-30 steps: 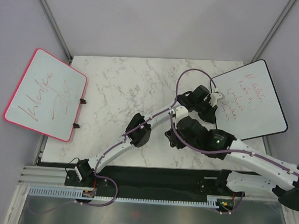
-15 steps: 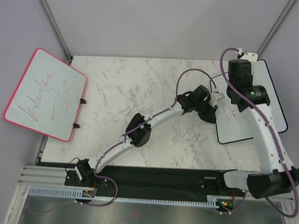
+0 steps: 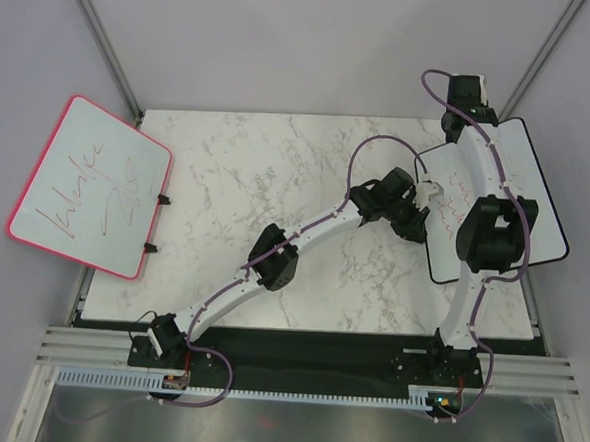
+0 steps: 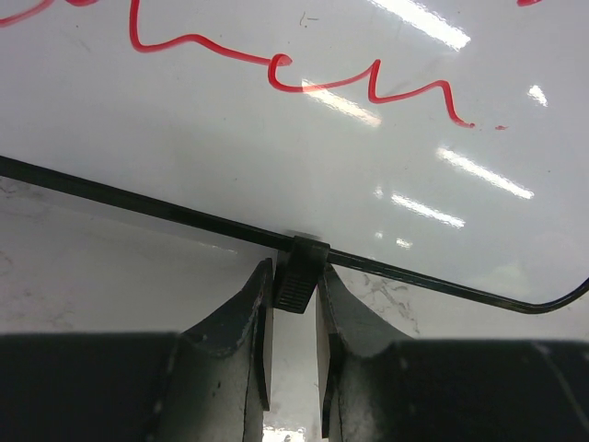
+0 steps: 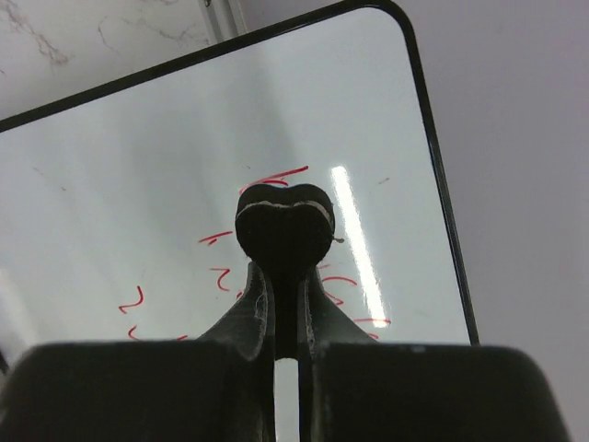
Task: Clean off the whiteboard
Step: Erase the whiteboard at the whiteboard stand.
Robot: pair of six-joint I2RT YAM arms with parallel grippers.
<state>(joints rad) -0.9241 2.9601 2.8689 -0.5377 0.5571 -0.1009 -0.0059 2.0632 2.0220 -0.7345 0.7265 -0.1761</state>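
The black-framed whiteboard (image 3: 541, 216) lies at the table's right, with orange-red handwriting on its face (image 4: 276, 138). My left gripper (image 3: 423, 202) sits at its left edge, shut on a small black ribbed tab (image 4: 302, 273) on the frame. My right arm reaches over the board to its far end. My right gripper (image 3: 460, 116) is shut on a black heart-shaped eraser (image 5: 283, 228), held over the writing on the board (image 5: 156, 175) near its far right corner. I cannot tell whether the eraser touches the face.
A pink-framed whiteboard (image 3: 92, 184) with red scribbles overhangs the left edge of the marble table (image 3: 257, 179). The left arm lies diagonally across the table's middle. Grey walls stand close behind and to the right of the black-framed board.
My right arm has swung across from the middle of the table and stretched over the board to its far end. My left gripper has stayed on the tab.
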